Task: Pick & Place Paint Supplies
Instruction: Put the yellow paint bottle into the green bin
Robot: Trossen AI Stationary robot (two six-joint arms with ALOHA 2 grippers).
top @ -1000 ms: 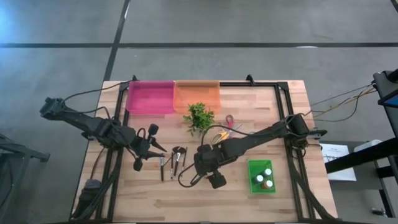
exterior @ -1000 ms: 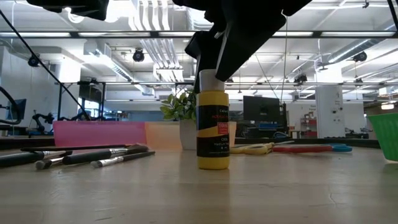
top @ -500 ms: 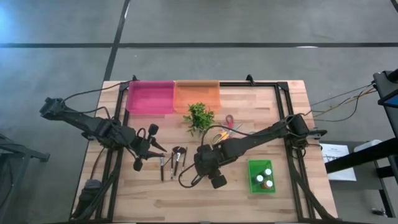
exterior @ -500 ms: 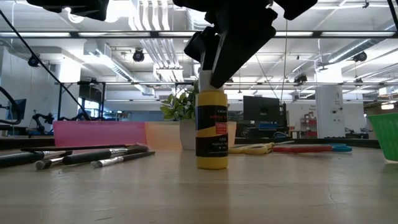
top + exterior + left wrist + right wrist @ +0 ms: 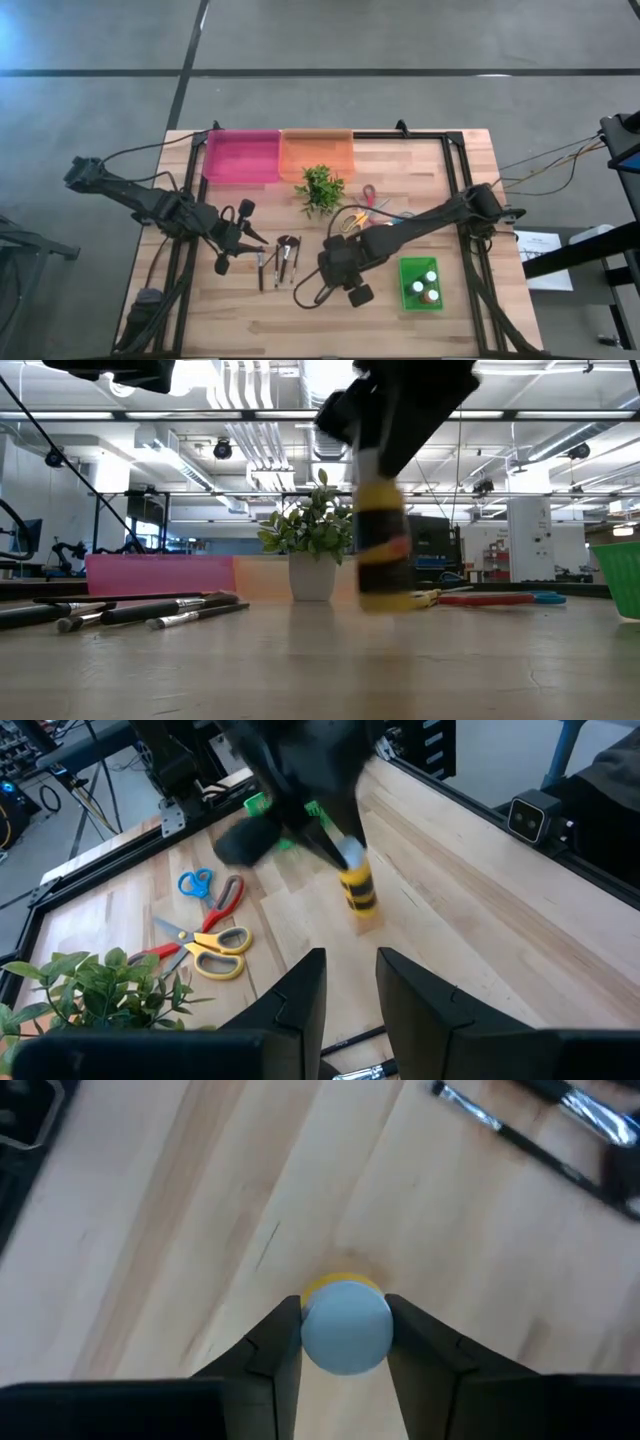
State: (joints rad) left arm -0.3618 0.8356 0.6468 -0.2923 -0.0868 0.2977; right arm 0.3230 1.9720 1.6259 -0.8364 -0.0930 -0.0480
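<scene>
The table point(image 5: 250, 310) is carrying the same layout as a second ago, with the pink bin point(image 5: 242, 155) and orange bin point(image 5: 317, 153) sitting side by side at its far edge. The right arm is what is changing: in the high view its wrist is shifting nearer the green bin point(image 5: 421, 284), which is holding three capped bottles point(image 5: 426, 285). The right gripper point(image 5: 345, 1330) is now clamped on the cap of the yellow bottle point(image 5: 382, 550), one finger point(image 5: 278, 1342) pressing each side, whereas a second ago the fingers were standing wider around it. In the low view the bottle is blurring and hanging clear of the wood, to the right of where it was standing, and it is no longer covering the plant point(image 5: 312, 545).

The left arm is waiting over the table's left side, unchanged. The left gripper point(image 5: 350, 995) is holding its fingers point(image 5: 300, 995) slightly apart with nothing between them, above the brushes point(image 5: 277, 260), which are lying in a loose row as before.

To the right of the plant, the scissors point(image 5: 205, 925) are lying flat on the wood, untouched.
</scene>
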